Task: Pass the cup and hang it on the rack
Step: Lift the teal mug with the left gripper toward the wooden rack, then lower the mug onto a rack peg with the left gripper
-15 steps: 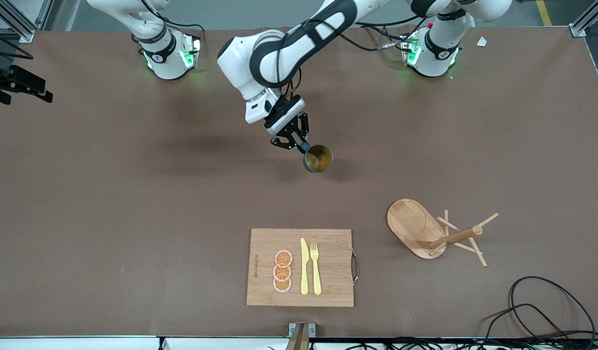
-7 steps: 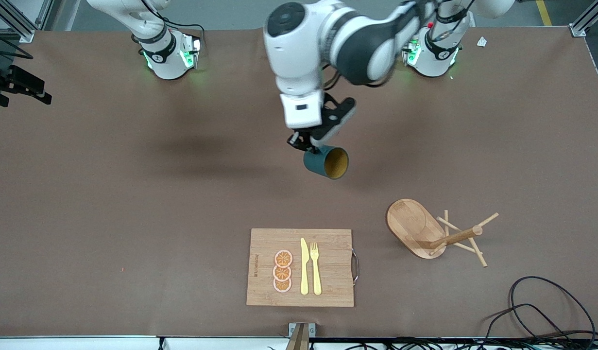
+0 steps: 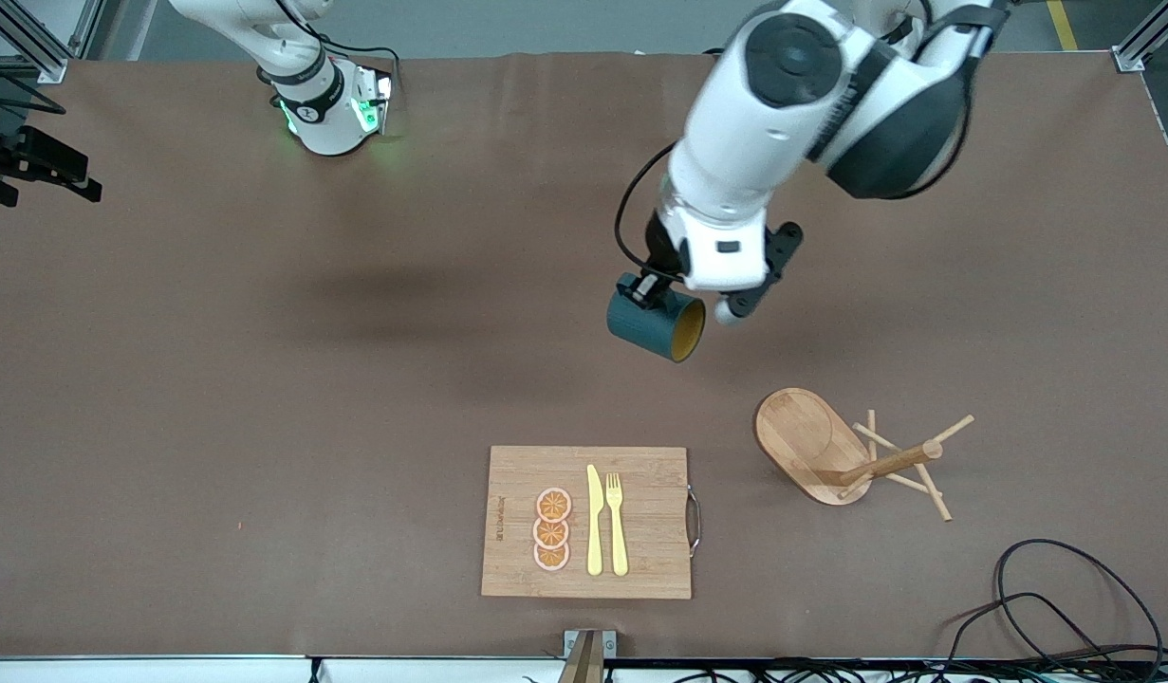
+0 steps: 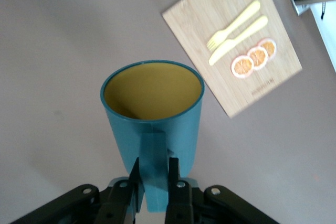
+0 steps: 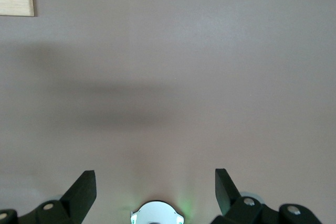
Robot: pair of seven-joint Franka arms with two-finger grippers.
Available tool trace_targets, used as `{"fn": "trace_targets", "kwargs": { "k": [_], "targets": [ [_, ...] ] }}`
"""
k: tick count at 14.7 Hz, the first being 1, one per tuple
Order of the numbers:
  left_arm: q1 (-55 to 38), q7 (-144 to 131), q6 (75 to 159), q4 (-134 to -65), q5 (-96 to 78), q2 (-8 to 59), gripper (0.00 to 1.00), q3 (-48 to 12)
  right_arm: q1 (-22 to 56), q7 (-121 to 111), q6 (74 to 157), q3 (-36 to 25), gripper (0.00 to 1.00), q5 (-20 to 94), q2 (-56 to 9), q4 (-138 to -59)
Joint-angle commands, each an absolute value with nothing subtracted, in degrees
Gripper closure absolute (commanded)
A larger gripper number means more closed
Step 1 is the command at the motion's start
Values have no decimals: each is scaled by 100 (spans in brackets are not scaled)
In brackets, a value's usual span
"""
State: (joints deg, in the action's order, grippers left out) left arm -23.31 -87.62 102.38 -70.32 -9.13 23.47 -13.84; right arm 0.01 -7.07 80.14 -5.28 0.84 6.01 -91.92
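Landmark is the bamboo cutting board (image 3: 585, 522), lying at the table (image 3: 213, 379) edge nearest the front camera, about midway along it. On the board, going across the front view: three orange slices (image 3: 552, 529) in a stack-like row, then a yellow knife (image 3: 594, 520), then a yellow fork (image 3: 617, 524) just beside it; a metal handle (image 3: 695, 520) sits on the board's end toward the left arm.

Right gripper (image 5: 155, 190) shows at the front view's left edge and in its own wrist view, fingers spread wide, nothing between them, bare table under it and a corner of the board at the picture's edge. The right arm waits, base farther from the front camera than the board, toward the right arm's end.

Cup (image 3: 656, 323) is up in the air over bare table, farther from the front camera than the board. It is tipped on its side, yellow-tan mouth facing toward the rack. Left gripper (image 3: 648, 289) pinches its loop handle; in the left wrist view the fingers (image 4: 135, 182) press on either side of the handle, cup (image 4: 152, 114) mouth tilted toward the camera, board (image 4: 236, 40) well apart below.

Rack (image 3: 844, 460) stands beside the board toward the left arm's end, near it, not touching. Oval base on the table, post and thin pegs empty. Black cables (image 3: 1067, 598) lie at the table corner toward the left arm's end, nearer the front camera than the rack.
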Motion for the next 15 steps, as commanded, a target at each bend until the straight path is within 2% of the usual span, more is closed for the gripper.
{"fn": "trace_targets", "kwargs": {
  "k": [1,9,15],
  "targets": [
    [-1734,-8229,10336,-7216,-1817,2101,100,-1415,9,-756,7989,-519,0,18,747,-9281],
    [-125,-5900,9765,-7374,-3874,2179,100,-1397,9,-756,7954,-519,0,18,747,-9281],
    [527,-4485,9598,-7979,-4482,2285,100,-1397,9,-756,7928,-519,0,26,747,-9281]
  ]
}}
